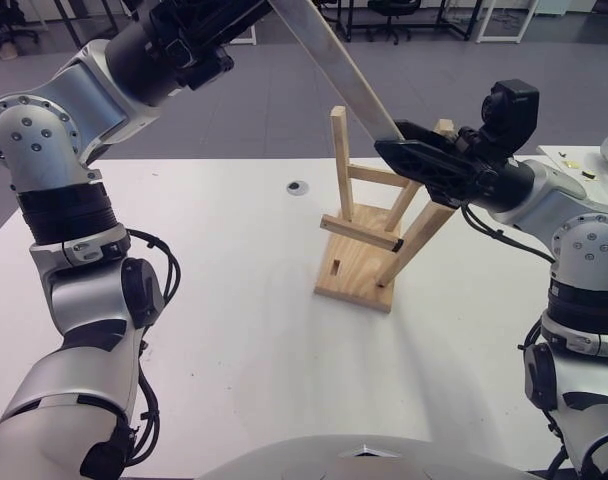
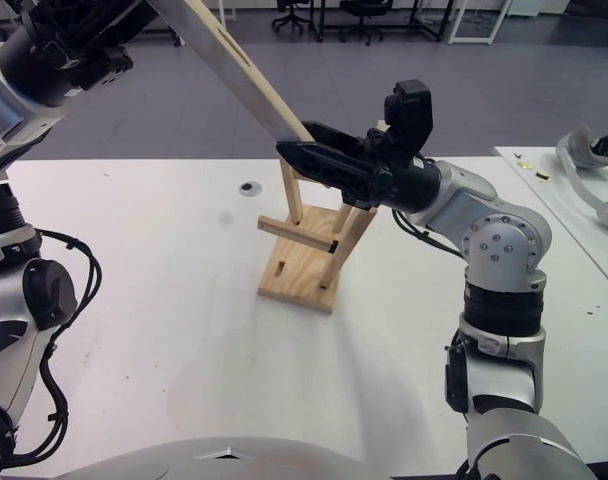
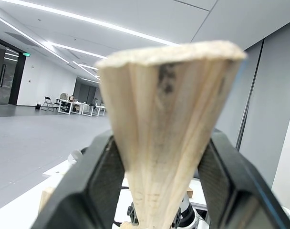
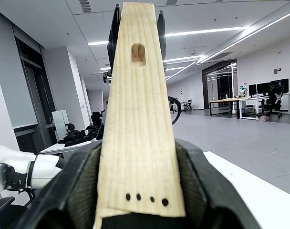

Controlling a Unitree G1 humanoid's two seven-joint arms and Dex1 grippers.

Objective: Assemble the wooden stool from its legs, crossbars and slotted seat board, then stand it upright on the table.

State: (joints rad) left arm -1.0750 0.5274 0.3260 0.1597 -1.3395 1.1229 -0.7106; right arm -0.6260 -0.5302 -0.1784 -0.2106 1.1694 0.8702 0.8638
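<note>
A long plank (image 1: 334, 70) slants through the air above the table (image 1: 234, 320), held at both ends. Its upper end is cut off by the top edge of the head views. The left wrist view shows that end pinched between the two fingers of the left gripper (image 3: 160, 143). The right gripper (image 1: 404, 150) is clamped on the lower end, with a finger against each edge of the wood. A slot shows in the plank farther up.

The right gripper covers the tops of the leaning legs (image 1: 416, 240), so their count is hard to make out. Whether the plank's tip touches the upright one cannot be told.

The seat board (image 1: 356, 280) lies flat on the table, right of the middle. The legs rise from it, two of them joined by a crossbar; another crossbar has a free end.

The table's far edge runs close behind the stool. The table top stretches wide to the left and toward the near edge, where a small dark round spot (image 1: 298, 187) sits near the far side.
</note>
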